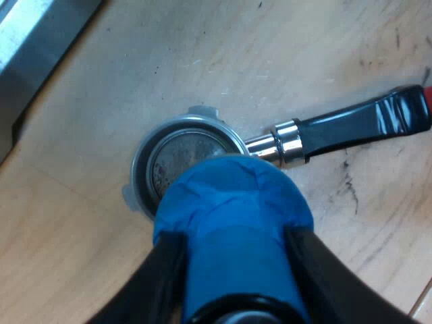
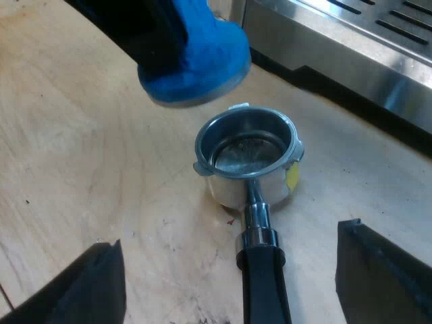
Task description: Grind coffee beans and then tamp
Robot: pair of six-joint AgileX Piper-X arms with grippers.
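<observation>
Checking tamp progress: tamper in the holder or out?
Out: the tamper in the left gripper hangs above the holder, apart from its rim.

holder [image 1: 182, 152] basket half behind tamper [image 1: 233, 209], contents unclear

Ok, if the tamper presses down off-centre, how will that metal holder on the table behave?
Likely stiff and heavy for its size: the holder is bare metal with a thick handle. It may tip toward that long handle, or slide, as it lies loose on the smooth wooden table.
</observation>
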